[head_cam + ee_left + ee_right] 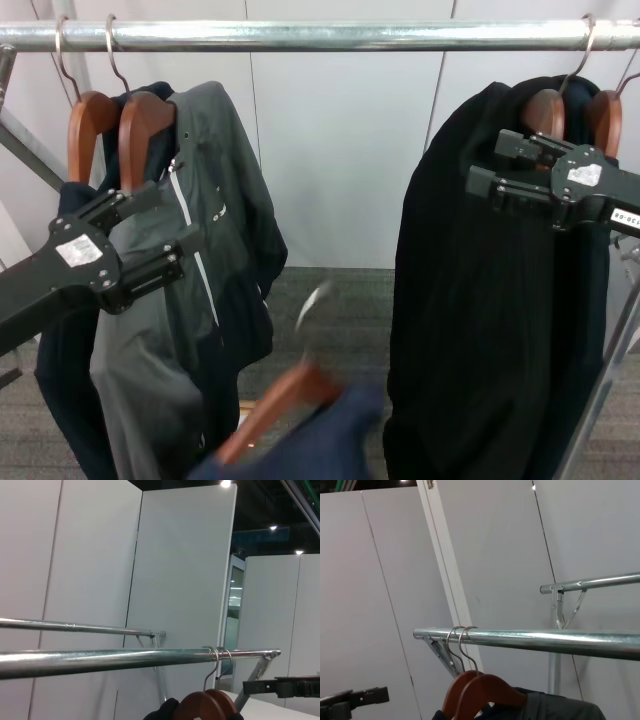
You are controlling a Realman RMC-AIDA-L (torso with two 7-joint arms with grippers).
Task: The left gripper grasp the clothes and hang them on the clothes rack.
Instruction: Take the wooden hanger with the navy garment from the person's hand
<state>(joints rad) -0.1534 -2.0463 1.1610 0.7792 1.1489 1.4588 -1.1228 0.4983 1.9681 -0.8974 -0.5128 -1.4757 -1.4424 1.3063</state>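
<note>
Head view, left gripper [165, 228]: hanging at the left with its two fingers spread wide and holding nothing; one finger is lying across the grey jacket [190, 300], the other is pointing toward the brown hangers [120, 130] on the rack.
Left wrist view: showing none of that arm's own fingers, only the rack [110, 658] from below, two hooks [220, 655] over it, and the other arm's gripper far off at the edge.
Clothes [320, 440]: sitting low at the bottom centre, blurred, navy cloth on a brown hanger with its silver hook pointing up; well below the left gripper and well apart from it, and I cannot tell what is supporting them.
Rack [330, 36]: running across the top, with a bare stretch of bar between the grey jacket and the black coat [470, 300].
Right gripper [520, 165]: idling at the right in front of the black coat, fingers apart, gripping nothing.
Step in hand: judging by this, the grasp is not yet made; the left gripper is waiting open.
Next move: probably calling for the left gripper to drop toward the clothes' hanger, close on it, then lift the hook up over the bare stretch of bar.
</note>
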